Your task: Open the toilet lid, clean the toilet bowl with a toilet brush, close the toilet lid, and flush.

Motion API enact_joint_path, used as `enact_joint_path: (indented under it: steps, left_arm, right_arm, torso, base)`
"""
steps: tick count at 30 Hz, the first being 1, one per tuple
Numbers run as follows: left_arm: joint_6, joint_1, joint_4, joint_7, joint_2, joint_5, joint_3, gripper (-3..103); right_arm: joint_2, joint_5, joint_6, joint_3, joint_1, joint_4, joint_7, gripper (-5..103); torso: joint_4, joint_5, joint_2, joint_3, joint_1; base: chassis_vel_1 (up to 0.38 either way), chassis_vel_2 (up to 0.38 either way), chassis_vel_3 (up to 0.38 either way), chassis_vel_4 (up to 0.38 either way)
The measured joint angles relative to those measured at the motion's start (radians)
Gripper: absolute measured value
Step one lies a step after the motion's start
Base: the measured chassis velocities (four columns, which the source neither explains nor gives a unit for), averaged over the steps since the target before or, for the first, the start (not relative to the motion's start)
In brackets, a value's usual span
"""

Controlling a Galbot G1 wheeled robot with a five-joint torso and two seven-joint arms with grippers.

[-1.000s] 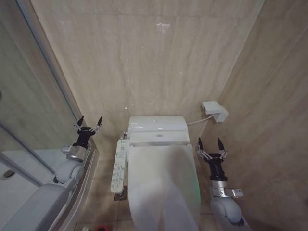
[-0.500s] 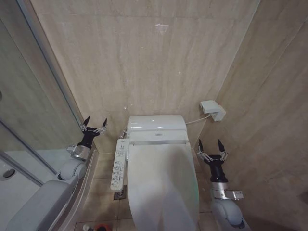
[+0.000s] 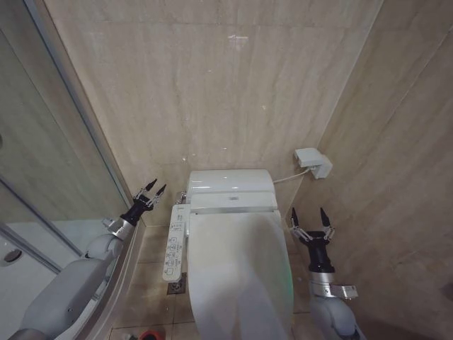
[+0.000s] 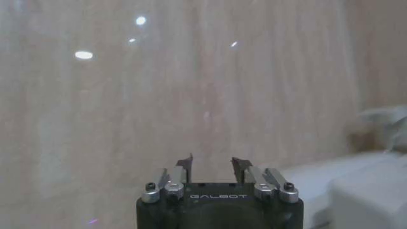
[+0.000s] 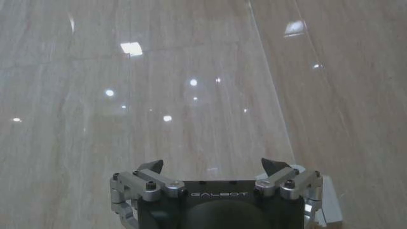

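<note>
The toilet lid (image 3: pixel 239 273) is down, a glossy white oval covering the toilet bowl, which is hidden beneath it. My left gripper (image 3: pixel 151 192) hovers in the air left of the toilet's rear unit, near the top of the side button panel (image 3: pixel 173 242). It is open with a narrow gap, and nothing sits between its fingers (image 4: pixel 185 165). To the right of the lid, my right gripper (image 3: pixel 309 218) points upward, wide open and empty, and its fingers (image 5: pixel 150 166) face the bare wall. The toilet brush is out of view.
A glass shower partition (image 3: pixel 67 149) runs close along the left. A white wall box (image 3: pixel 314 162) with a cable sits right of the rear unit (image 3: pixel 231 190). Beige walls meet in a corner behind. A small red holder (image 3: pixel 149 335) peeks in at the floor's near edge.
My left arm has swung in toward the toilet, and its gripper has turned and narrowed. The right arm has barely moved. The head view shifted slightly a second ago.
</note>
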Motion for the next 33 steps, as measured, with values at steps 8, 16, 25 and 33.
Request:
enact_joint_path:
  steps: [8,16,25,33]
  left_arm:
    - [-0.002,-0.041,0.118,0.011,-0.040,0.028,0.035,30]
    - [-0.015,-0.128,0.253,0.121,-0.065,0.055,0.098,3]
    - [-0.021,-0.211,0.362,0.228,-0.085,0.072,0.131,0]
    - [-0.026,-0.202,0.418,0.224,-0.119,0.084,0.121,0]
  right_arm:
    - [0.012,-0.004,0.002,0.000,-0.005,0.006,-0.001,100]
    - [0.019,-0.007,0.003,0.000,-0.005,0.003,-0.001,100]
    - [0.028,-0.009,0.000,-0.010,0.013,-0.013,0.000,100]
    - [0.016,-0.008,-0.009,-0.030,0.034,-0.023,0.001,100]
  torso:
    - [0.0001,0.0000,0.000,0.000,0.000]
    - [0.0000,0.0000,0.000,0.000,0.000]
    - [-0.0002,-0.0001,0.000,0.000,0.000]
    - [0.0001,-0.0001,0.000,0.000,0.000]
  base:
    - [0.000,0.000,0.000,0.000]
    - [0.000,0.000,0.000,0.000]
    - [0.000,0.000,0.000,0.000]
    - [0.000,0.000,0.000,0.000]
